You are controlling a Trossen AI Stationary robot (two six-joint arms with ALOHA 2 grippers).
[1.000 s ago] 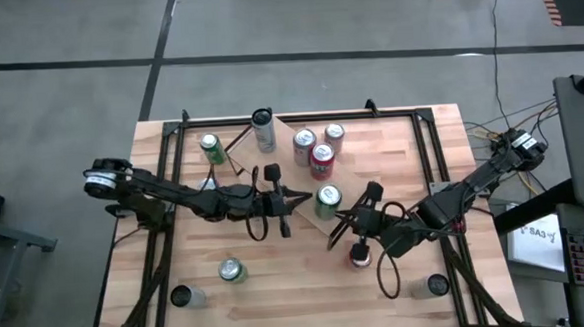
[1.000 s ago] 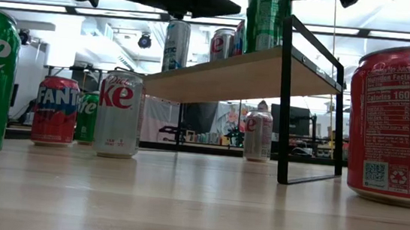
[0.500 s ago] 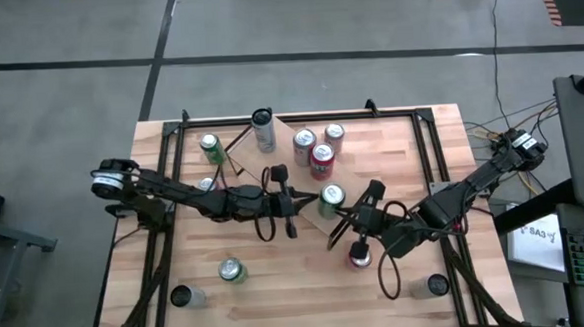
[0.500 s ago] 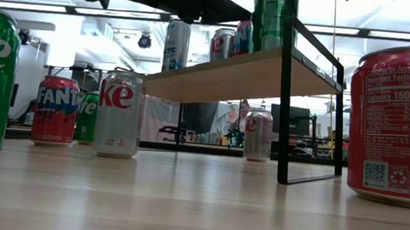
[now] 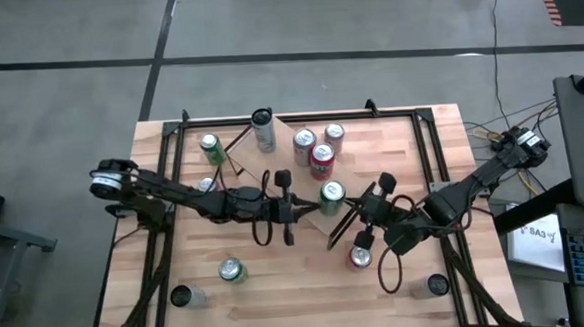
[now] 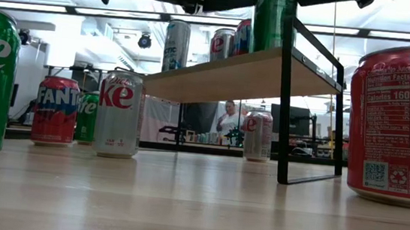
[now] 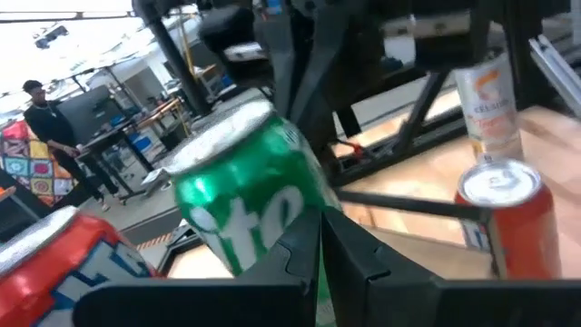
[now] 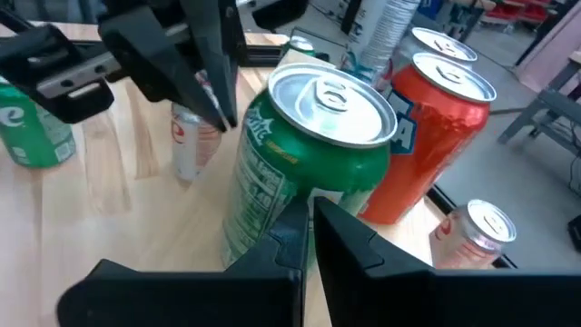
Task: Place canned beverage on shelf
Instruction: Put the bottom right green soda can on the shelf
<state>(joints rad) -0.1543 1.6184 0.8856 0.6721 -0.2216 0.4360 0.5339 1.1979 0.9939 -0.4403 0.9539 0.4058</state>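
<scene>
Shelf top is crowded: green can at the near corner, red can and two more cans just behind it. Left gripper and right gripper, both pinched shut, flank the green can, so there is little gap either side. Under the shelf, low view shows open passage except one can. Front table centre is open; green can and red can stand there.

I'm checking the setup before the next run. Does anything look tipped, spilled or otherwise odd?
Nothing is tipped or spilled. The one thing to watch: the green can stands at the shelf's front edge, with the left gripper and right gripper close on either side, jaws shut.
</scene>
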